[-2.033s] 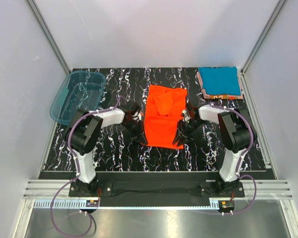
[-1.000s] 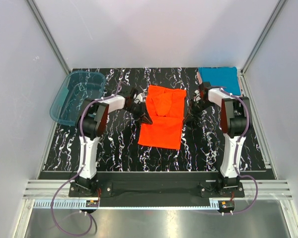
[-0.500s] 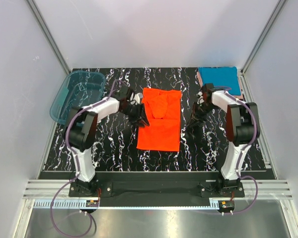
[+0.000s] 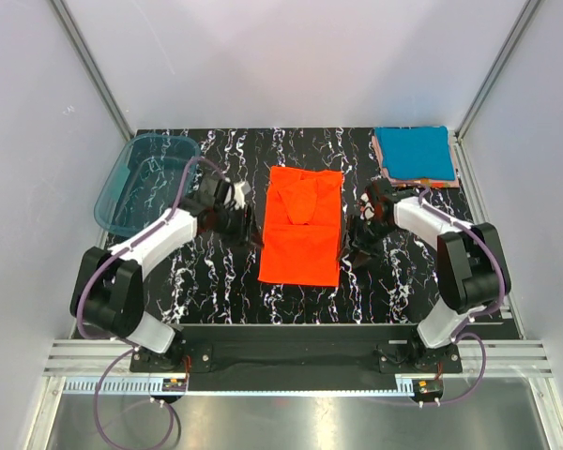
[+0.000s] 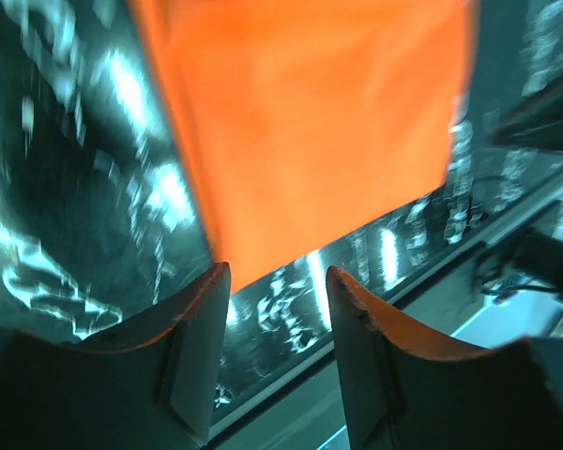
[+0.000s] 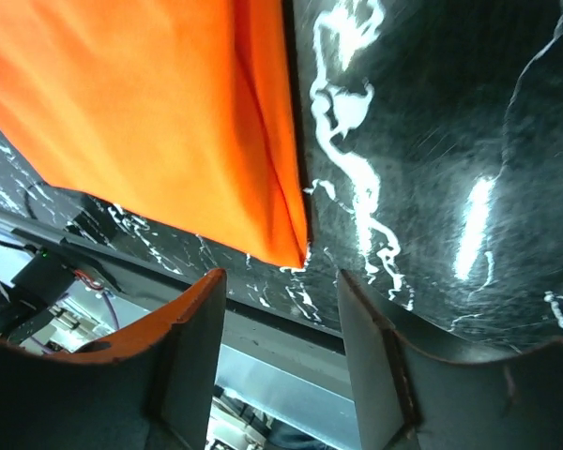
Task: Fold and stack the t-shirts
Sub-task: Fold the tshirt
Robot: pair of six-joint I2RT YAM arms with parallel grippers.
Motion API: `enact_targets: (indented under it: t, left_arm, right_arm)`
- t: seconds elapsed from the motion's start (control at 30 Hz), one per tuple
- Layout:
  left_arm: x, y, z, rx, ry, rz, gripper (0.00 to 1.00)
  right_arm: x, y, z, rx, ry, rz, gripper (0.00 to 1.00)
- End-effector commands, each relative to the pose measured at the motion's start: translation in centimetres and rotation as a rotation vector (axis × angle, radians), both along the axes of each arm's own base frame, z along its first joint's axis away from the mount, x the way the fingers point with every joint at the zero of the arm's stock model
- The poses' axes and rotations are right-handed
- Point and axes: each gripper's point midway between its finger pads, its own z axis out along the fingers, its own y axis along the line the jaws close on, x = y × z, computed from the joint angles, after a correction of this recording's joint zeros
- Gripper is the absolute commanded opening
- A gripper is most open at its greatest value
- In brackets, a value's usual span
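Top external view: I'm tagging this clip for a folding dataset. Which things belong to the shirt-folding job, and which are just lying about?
Part of the job:
bright orange-red cloth t-shirt, flat mid-table
teal blue folded t-shirt, on top of the far-right stack
pinkish-orange shirt edges showing under it

Just lying about:
translucent teal plastic tub, far left

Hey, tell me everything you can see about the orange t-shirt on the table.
The orange t-shirt is bright orange-red soft cloth, folded into a tall narrow rectangle with a lumpy tucked layer toward its far end. It lies flat on the black marbled table, centred. The left hand and right hand flank its long edges, both open, neither gripping it.
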Motion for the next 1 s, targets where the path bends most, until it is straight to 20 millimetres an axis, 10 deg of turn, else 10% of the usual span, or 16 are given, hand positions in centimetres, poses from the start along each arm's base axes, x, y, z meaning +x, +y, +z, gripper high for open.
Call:
enact_targets:
  t: [0.0, 0.3, 0.63, 0.97]
  left_arm:
    - [-2.3, 1.2, -1.1, 0.009, 0.003, 0.034, 0.50]
    - [-3.9, -0.5, -0.7, -0.202, -0.056, 0.052, 0.41]
    - [-2.1, -4.6, 0.1, -0.496, -0.035, 0.085, 0.37]
    - [-2.2, -3.0, -5.5, -0.358, 0.035, 0.182, 0.33]
  right_arm:
    - [-0.6, 1.5, 1.1, 0.074, -0.049, -0.016, 0.58]
    - [-1.4, 4.6, 1.6, 0.190, -0.102, -0.041, 0.10]
    - [0.4, 5.7, 1.2, 0.132, -0.180, -0.100, 0.07]
    - [-1.7, 4.0, -3.2, 0.062, -0.119, -0.142, 0.04]
